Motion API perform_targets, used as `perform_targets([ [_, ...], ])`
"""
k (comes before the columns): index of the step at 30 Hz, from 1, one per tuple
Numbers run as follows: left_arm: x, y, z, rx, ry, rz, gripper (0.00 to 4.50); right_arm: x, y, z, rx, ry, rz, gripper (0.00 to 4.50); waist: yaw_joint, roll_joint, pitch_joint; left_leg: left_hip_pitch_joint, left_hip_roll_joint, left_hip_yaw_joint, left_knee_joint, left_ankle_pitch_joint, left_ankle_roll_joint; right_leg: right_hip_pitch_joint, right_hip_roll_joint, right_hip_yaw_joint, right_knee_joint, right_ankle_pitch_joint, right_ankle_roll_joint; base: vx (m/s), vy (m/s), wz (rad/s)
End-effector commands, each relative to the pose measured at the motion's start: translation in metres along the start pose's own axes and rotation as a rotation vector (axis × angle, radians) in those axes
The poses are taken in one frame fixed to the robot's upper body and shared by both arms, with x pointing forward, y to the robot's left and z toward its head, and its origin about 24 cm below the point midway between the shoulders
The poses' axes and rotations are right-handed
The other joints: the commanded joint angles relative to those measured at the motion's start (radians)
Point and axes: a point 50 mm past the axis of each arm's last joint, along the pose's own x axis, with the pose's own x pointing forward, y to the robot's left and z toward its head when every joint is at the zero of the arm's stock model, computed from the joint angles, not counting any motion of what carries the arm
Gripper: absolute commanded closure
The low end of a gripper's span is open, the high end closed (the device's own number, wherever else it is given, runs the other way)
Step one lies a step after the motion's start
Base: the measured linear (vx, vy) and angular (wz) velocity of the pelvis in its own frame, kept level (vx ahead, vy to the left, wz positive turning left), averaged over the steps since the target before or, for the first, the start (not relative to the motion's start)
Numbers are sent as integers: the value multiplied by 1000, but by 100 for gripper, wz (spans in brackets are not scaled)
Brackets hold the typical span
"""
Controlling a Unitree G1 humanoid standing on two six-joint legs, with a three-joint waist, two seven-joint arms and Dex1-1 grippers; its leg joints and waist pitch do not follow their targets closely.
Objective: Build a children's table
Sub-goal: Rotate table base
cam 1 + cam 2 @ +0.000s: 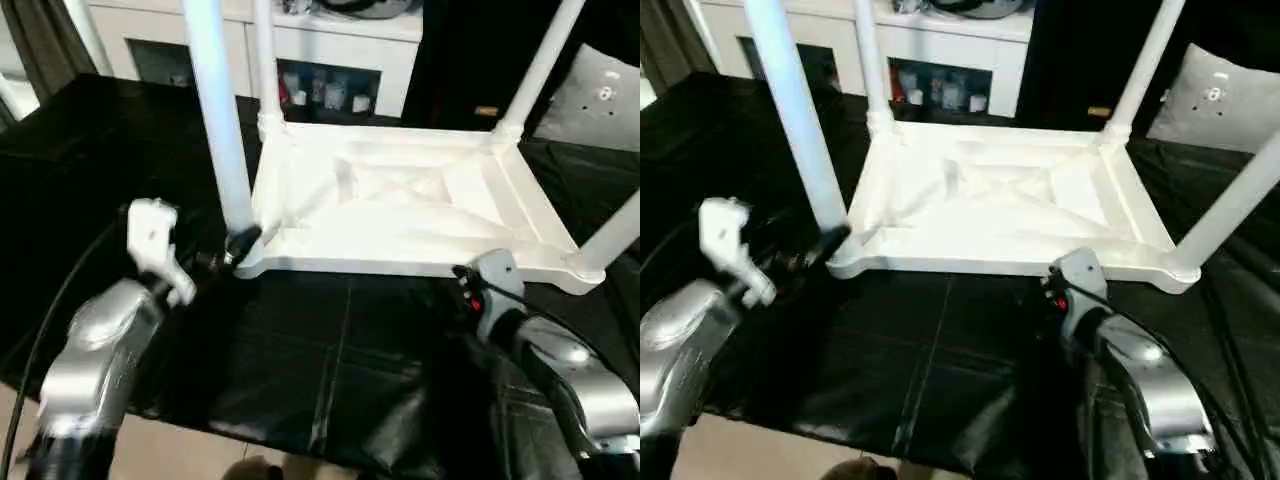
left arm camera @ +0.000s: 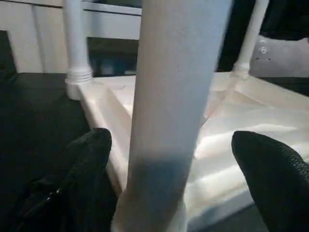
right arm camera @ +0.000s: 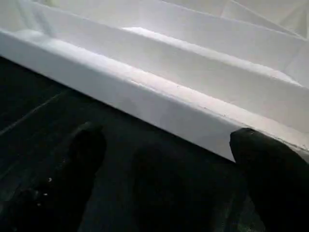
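The children's table lies upside down on a black cover, ribbed underside up. All four white legs stand in its corner sockets. The near-left leg rises between the fingers of my left gripper, which is open; one black finger sits on each side of the leg's base, with a small gap to it. My left gripper is at that near-left corner. My right gripper is open, just in front of the table's near rim, right of its middle, holding nothing.
The black cover spreads over the work surface and ends at a front edge close to my forearms. A white cabinet with dark glass compartments stands behind the table. A grey cushion lies at the back right.
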Motion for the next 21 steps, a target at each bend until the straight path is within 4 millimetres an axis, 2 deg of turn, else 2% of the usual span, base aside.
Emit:
perform_targets([
  [1, 4, 3, -6, 20, 32, -14, 4, -1, -6, 3, 19, -1, -32, 0, 3, -1, -72, 9, 128, -55, -97, -77, 24, 38, -125, 70, -59, -51, -240, 0, 0, 0],
  [3, 14, 11, -4, 19, 31, -16, 4, 0, -6, 5, 27, 8, -29, 0, 4, -1, -77, 9, 129, -54, -92, -54, 36, 42, -127, 68, -52, -6, -251, 0, 0, 0],
  [4, 17, 13, -2, 17, 27, -19, 4, 0, -6, 5, 29, 10, -28, 0, 6, -2, -78, 15, 126, -50, -91, -61, 41, 38, -126, 68, -56, -20, -253, 0, 0, 0],
  [5, 17, 13, -2, 16, 26, -20, 4, 0, -6, 5, 30, 11, -27, 0, 8, 0, -77, 14, 130, -51, -93, -76, 34, 39, -128, 67, -57, -37, -258, 0, 0, 0],
  [6, 20, 14, -1, 14, 23, -29, 4, 0, -6, 6, 36, 13, -27, 0, 9, -3, -77, 15, 132, -52, -94, -84, 30, 39, -130, 67, -58, -43, -261, 0, 0, 0],
  [10, 30, 14, 5, -1, 9, -137, 4, 4, -10, 2, 52, 43, -66, 0, 11, -3, -76, 17, 132, -50, -98, -123, 0, 37, -132, 67, -61, -98, -259, 0, 0, 0],
  [11, 32, 11, 6, -15, 12, -193, 4, 5, -10, 0, 47, 56, -71, 0, 11, -6, -76, 15, 133, -51, -99, -127, -7, 39, -134, 67, -61, -104, -259, 0, 0, 0],
  [14, 34, 5, 6, -20, 23, -278, 4, 7, -11, -3, 29, 75, -74, 0, 10, -5, -74, 16, 133, -50, -101, -153, -26, 35, -135, 67, -62, -138, -258, 0, 0, 0],
  [15, 32, -4, 5, -36, 42, -383, 4, 10, -9, -3, 19, 78, -67, 0, 10, -8, -73, 16, 133, -50, -102, -157, -27, 35, -135, 68, -64, -146, -255, 0, 0, 0],
  [17, 29, -14, 4, -47, 58, -484, 4, 12, -7, -3, 11, 80, -61, 0, 11, -7, -74, 18, 136, -48, -104, -157, -37, 33, -135, 68, -62, -146, -253, 0, 0, 0],
  [21, 22, -35, 0, -55, 104, -650, 4, 15, -6, -1, 13, 74, -56, 0, 12, -6, -78, 16, 136, -46, -102, -117, -27, 36, -134, 66, -52, -66, -270, 0, 0, 0],
])
